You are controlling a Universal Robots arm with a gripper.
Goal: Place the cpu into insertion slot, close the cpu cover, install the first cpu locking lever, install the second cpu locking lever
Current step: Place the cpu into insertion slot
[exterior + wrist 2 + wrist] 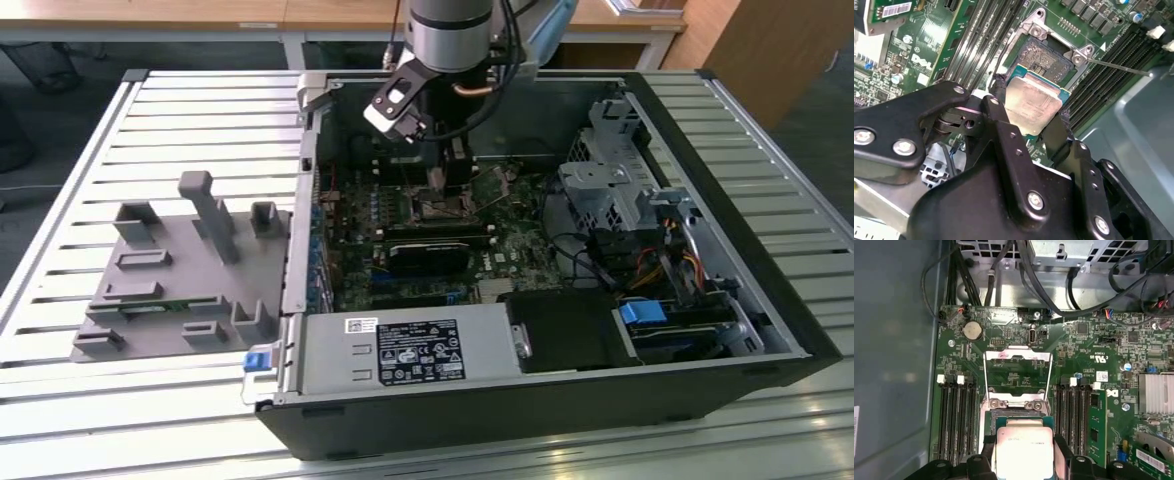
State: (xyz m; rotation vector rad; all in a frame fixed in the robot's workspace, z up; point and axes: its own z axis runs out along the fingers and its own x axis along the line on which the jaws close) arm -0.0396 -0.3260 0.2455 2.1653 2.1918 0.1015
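While the arm hangs over the open computer case (pixel 534 412), the parts read as follows:

Cpu (pixel 1034 102): held clear of the green circuit board (pixel 1089 345); close to the insertion slot (pixel 1046 56) and overlapping its near edge in both wrist views; not yet seated.

Gripper (pixel 1032 107): two black fingers clamped on the cpu, one on each of two opposite edges; the dull metal face is turned toward the wrist cameras.

Insertion slot: uncovered; dark contact field bare inside its metal rim.

Cpu cover (pixel 1019 356): swung up and away from the slot; the board shows through its square window.

Locking lever (pixel 1119 66): thin wire rod – released, angled away from the slot's corner.

Handling, by judgement: light, thin and stiff; the smooth metal lid is probably slippery under the pads; the underside contacts and the socket's contact field are likely fragile – the sound hold is by two opposite edges, as here, with modest squeeze and no pressure on either face.
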